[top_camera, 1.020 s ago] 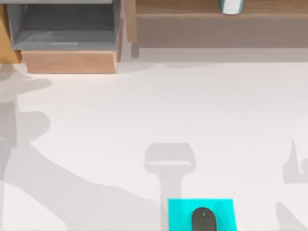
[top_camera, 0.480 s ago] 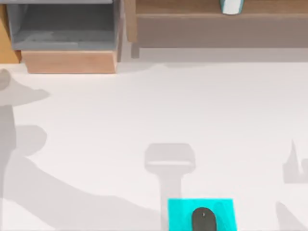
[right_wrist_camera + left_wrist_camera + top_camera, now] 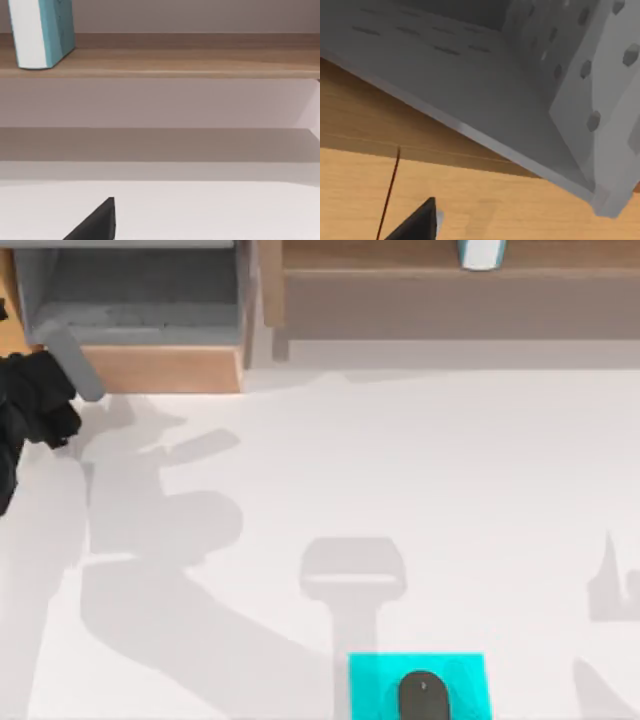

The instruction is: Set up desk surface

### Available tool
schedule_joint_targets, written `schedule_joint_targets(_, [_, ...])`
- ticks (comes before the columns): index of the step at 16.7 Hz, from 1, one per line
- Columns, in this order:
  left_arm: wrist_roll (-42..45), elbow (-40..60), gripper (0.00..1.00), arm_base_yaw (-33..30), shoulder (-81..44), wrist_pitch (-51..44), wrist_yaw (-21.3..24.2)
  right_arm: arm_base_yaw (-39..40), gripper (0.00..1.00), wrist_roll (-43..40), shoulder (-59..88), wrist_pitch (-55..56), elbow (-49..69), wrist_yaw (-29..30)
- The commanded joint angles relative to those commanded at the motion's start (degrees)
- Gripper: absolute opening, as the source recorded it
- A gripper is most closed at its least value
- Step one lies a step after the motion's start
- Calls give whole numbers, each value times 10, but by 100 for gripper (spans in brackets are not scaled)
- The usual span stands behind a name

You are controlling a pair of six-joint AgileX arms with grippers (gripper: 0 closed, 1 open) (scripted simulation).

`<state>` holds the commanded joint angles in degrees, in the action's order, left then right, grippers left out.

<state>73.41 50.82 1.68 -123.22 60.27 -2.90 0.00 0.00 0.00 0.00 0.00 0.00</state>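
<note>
The desk surface (image 3: 420,470) is a wide, plain white tabletop that spans the top view. My left gripper (image 3: 45,390) comes in at the left edge, a black mass just in front of the open drawer's (image 3: 140,310) left corner. In the left wrist view the drawer's grey inside (image 3: 485,85) and its light wooden front (image 3: 485,205) are very close. My right arm's camera looks across the desk surface (image 3: 200,210) toward the wooden shelf (image 3: 175,62).
A cyan pad (image 3: 460,680) with a dark mouse (image 3: 424,696) on it lies at the front edge. The wooden shelf unit (image 3: 450,290) runs along the back right, with a blue and white upright thing (image 3: 481,252) (image 3: 42,32) on it.
My left arm has come into the top view from the left edge, up to the drawer's corner. Its shadow on the desk has shifted right. Nothing else has moved.
</note>
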Motion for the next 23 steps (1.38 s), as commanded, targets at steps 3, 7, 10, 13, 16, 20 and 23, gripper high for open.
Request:
schedule_joint_targets(3, [-135, 10, 100, -145, 12, -62, -45, 0, 100, 0, 0, 0, 0, 0])
schedule_joint_targets(7, [-327, 100, 100, -338, -25, -154, -121, 0, 100, 0, 0, 0, 0, 0])
schedule_joint_targets(10, [-458, 230, 100, -437, -75, -216, -187, 0, 100, 0, 0, 0, 0, 0])
schedule_joint_targets(13, [-565, 397, 100, -496, -133, -270, -257, 0, 100, 0, 0, 0, 0, 0])
schedule_joint_targets(16, [-644, 562, 100, -523, -188, -317, -327, 0, 100, 0, 0, 0, 0, 0])
schedule_joint_targets(20, [-707, 719, 100, -527, -242, -361, -405, 0, 100, 0, 0, 0, 0, 0])
schedule_joint_targets(23, [-726, 775, 100, -518, -263, -378, -439, 0, 100, 0, 0, 0, 0, 0])
